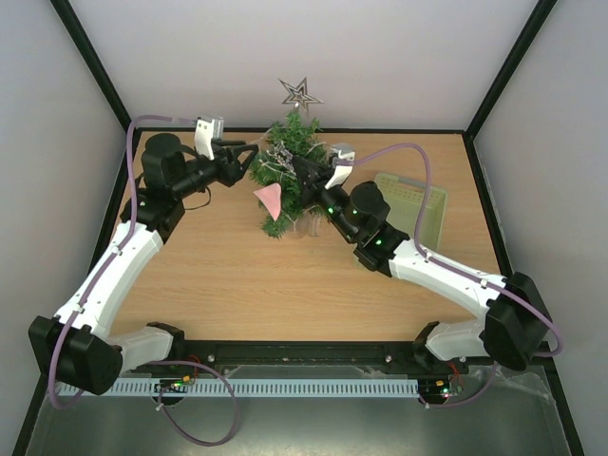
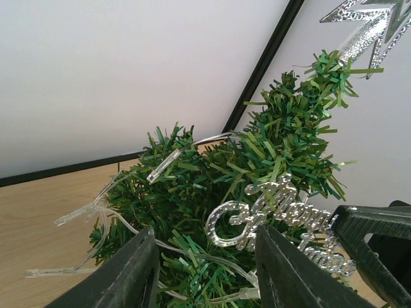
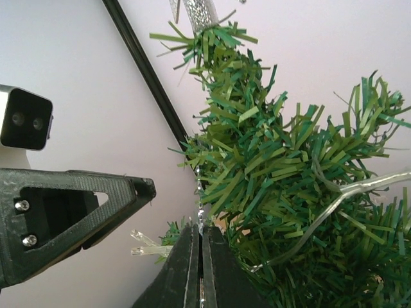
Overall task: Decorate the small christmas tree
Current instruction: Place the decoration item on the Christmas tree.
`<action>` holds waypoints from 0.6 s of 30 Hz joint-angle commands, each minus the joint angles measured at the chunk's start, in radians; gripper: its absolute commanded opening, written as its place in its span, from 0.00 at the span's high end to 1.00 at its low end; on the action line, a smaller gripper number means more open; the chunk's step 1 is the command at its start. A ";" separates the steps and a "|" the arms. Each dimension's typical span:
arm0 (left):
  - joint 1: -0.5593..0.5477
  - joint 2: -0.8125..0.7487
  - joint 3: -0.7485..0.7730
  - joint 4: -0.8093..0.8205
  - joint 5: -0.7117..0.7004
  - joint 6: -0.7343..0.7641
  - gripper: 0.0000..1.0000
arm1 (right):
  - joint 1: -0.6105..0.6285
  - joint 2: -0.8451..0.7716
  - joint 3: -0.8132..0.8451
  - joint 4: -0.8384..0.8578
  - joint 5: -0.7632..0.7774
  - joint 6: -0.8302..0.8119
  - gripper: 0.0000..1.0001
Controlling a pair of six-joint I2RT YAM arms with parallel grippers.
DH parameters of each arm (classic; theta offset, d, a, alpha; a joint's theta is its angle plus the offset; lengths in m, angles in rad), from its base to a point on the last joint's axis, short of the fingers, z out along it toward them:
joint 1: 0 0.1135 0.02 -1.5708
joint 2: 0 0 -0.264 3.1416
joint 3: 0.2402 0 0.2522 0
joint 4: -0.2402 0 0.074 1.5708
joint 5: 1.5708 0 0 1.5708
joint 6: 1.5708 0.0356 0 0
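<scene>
The wooden bench is the biggest thing here. The small christmas tree stands on it at 12 o'clock, far from my two bases. A pale green box sits at 3 o'clock from the tree.

My left tool comes in from 9 o'clock. Its fingers are partly apart and hold nothing. My right tool pokes in from 4 o'clock with its fingers pressed tight together.

A silver star sits on the treetop, and a pink ornament hangs low at 7 o'clock. My right tool holds shiny silver words in front of the branches, and a clear light string loops around them. The silver words, seen edge-on, rise from my right tool's tip.

If I tug, I think the silver words or light string could snag. That could tip the tree or shake the star off.
</scene>
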 commanded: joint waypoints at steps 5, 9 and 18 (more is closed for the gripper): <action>0.003 0.006 0.005 0.020 0.018 0.032 0.57 | 0.004 0.029 0.030 0.025 0.000 0.011 0.98; 0.003 0.008 0.005 0.020 0.019 0.034 0.56 | 0.004 0.027 0.031 0.022 0.014 0.013 0.97; 0.003 0.006 0.008 0.007 0.014 0.036 0.56 | 0.004 0.018 0.060 -0.053 0.038 0.002 0.81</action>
